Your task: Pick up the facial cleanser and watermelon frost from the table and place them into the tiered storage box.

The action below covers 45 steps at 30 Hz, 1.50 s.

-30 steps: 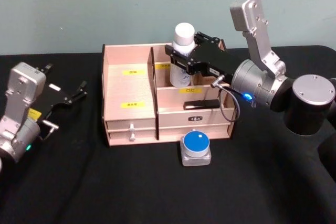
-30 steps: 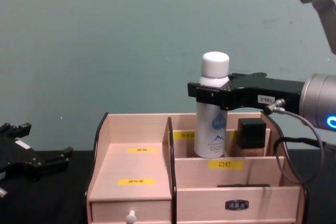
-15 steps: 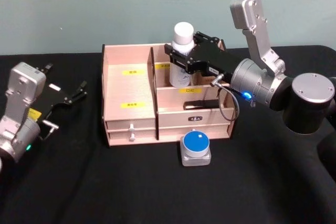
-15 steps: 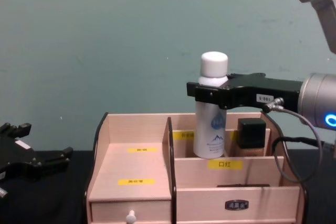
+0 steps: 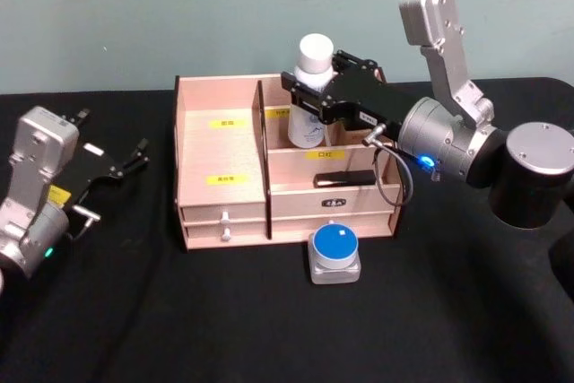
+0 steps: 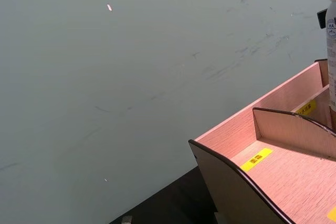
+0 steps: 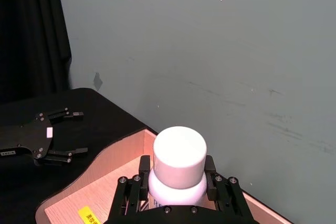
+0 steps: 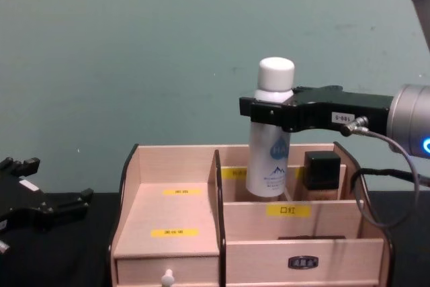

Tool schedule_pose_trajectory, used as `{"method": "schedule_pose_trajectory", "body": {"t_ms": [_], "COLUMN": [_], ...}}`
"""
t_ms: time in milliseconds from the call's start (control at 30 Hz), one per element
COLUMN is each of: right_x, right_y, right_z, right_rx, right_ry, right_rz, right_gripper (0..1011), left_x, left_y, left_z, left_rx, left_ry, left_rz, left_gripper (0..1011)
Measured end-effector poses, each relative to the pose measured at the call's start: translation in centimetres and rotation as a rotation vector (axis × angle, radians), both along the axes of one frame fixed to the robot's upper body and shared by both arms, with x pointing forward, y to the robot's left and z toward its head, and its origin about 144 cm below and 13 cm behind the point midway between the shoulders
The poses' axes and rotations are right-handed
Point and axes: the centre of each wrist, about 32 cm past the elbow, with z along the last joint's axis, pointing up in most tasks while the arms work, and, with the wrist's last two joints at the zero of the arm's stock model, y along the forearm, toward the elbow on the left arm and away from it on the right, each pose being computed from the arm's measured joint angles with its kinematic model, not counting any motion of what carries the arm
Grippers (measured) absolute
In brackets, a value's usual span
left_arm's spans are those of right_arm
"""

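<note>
The facial cleanser point(image 5: 309, 125), a white bottle with a white cap and blue logo, hangs upright with its base just above the back compartment of the tiered storage box point(image 5: 224, 177). My right gripper point(image 5: 310, 99) is shut on it just under the cap, reaching in from the right. The chest view shows the bottle point(image 8: 267, 159) with the gripper point(image 8: 269, 109) on it above the box point(image 8: 178, 213). The watermelon frost point(image 5: 334, 255), a small grey case with a round blue top, lies on the table in front of the box. My left gripper point(image 5: 134, 157) rests open at the far left.
A black block point(image 8: 321, 169) stands in the back compartment right of the bottle. A flat black item point(image 5: 345, 178) lies in the middle tier. The box's left compartments with yellow labels point(image 6: 273, 156) hold nothing. Black cloth covers the table; a green wall stands close behind.
My right gripper has risen a little with the bottle, so the bottle's base hangs higher above the back compartment. The left arm has not moved.
</note>
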Motion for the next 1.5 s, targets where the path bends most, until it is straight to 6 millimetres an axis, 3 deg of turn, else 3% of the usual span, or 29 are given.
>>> {"method": "schedule_pose_trajectory", "body": {"t_ms": [1500], "right_x": [1.4], "right_y": [0.8], "right_z": [-2.6], "right_rx": [-0.021], "right_ry": [0.033], "right_rz": [-0.019], "right_gripper": [593], "left_x": [0.0], "left_y": [0.0], "left_z": [0.0], "left_rx": [0.000], "left_ry": [0.000], "left_rz": [0.000], "left_gripper": [1010]}}
